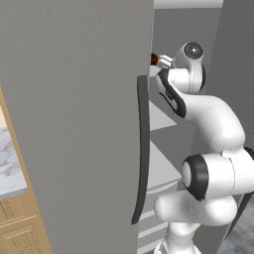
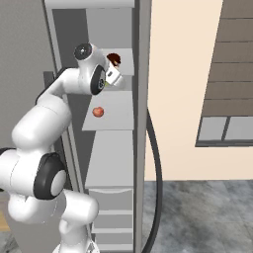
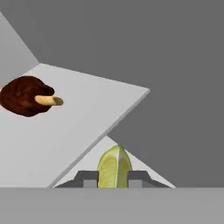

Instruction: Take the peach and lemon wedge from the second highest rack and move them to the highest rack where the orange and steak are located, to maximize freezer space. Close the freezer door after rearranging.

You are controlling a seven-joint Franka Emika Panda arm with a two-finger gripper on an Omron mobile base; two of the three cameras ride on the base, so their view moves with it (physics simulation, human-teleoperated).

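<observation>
1. Now the fingers (image 3: pixel 113 183) sit clamped on the lemon wedge (image 3: pixel 114 166), level with the highest rack (image 3: pixel 87 118).
2. Best carried forward over the rack edge, set down beside the steak (image 3: pixel 26 95) without nudging it.
3. Peach (image 2: pixel 98 111) waits on the rack below.

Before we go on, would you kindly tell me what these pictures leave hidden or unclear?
- The orange: not made out on the highest rack in any view.
- The steak: left base view shows a sliver; the freezer door hides the rest.
- The lemon wedge: lower part hidden in the hand view by the gripper's grey body, between the gripper fingers.
</observation>
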